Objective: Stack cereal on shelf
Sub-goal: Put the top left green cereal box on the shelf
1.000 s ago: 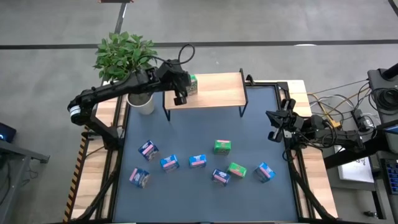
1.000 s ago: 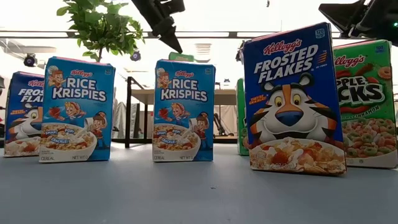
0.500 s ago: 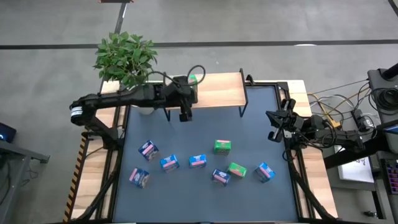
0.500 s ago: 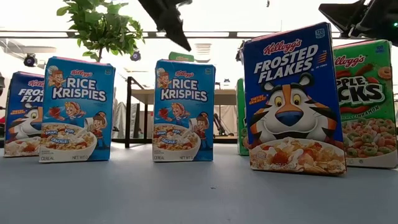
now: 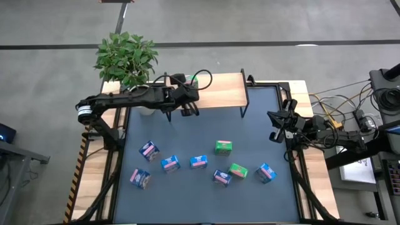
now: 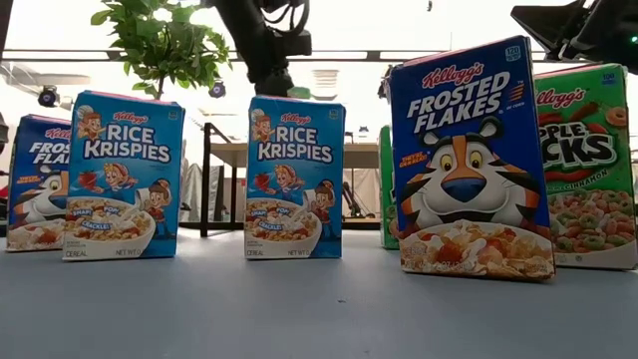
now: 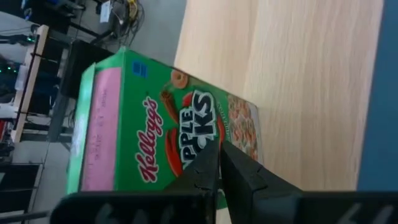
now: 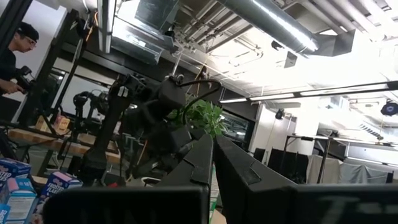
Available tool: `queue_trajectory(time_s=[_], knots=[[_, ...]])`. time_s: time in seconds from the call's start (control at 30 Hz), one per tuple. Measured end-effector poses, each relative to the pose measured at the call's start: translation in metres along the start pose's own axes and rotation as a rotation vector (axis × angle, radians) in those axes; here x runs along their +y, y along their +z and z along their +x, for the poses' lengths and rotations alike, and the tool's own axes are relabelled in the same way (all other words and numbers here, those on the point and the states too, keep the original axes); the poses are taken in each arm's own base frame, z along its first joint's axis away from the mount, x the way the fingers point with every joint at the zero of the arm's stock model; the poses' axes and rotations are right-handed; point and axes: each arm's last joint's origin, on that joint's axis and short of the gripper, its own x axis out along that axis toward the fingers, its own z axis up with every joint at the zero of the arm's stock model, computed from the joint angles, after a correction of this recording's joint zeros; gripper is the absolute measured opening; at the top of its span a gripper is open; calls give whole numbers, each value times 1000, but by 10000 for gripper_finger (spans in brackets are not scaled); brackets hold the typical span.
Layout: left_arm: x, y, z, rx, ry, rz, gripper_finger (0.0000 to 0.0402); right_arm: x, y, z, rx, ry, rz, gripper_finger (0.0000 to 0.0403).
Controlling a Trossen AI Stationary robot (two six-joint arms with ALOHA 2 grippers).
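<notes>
One green cereal box (image 7: 161, 143) stands upright on the light-wood shelf (image 5: 219, 90), near its left end (image 5: 193, 80). My left gripper (image 7: 219, 163) is shut, and its tips stand in front of that box's printed face; in the high view it hangs over the shelf's near left edge (image 5: 189, 110). Several blue and green cereal boxes (image 5: 198, 161) stand loose on the dark tabletop, near the front. In the low view they show close up (image 6: 295, 178). My right gripper (image 5: 277, 125) waits shut at the table's right edge, pointing upward. My left gripper has its shut fingertips (image 7: 208, 171) before the printed front face (image 7: 186, 134) of the green box. I cannot tell whether they touch it. The box stands on the shelf on its own base.
A potted plant (image 5: 128, 59) stands at the far left, close to the shelf's left end and my left arm. The shelf's thin black legs (image 5: 244, 106) reach down to the tabletop. Cables and equipment (image 5: 350, 125) lie beyond the right edge. A person (image 8: 12, 50) is in the room behind.
My left gripper has come down in front of the shelf's left part, its wrist turning as the arm swung lower. The green box has stayed in place on the shelf.
</notes>
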Motion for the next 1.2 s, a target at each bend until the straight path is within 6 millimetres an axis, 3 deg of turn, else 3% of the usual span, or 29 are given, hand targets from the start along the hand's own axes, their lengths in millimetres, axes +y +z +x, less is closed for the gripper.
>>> queue_trajectory(time_s=[0.43,0.6,0.77,0.97,1.2], knots=[[0,-2,-4,30,45,-3,0,0,0,0,0,0,-2,9],[0,14,-30,-121,-111,-23,0,0,0,0,0,0,-1,9],[26,30,-50,-226,-53,-50,0,0,0,0,0,0,-2,9],[56,20,-30,-158,61,-146,0,0,0,0,0,0,-1,9],[57,11,-15,-132,26,-230,0,0,0,0,0,0,-4,9]])
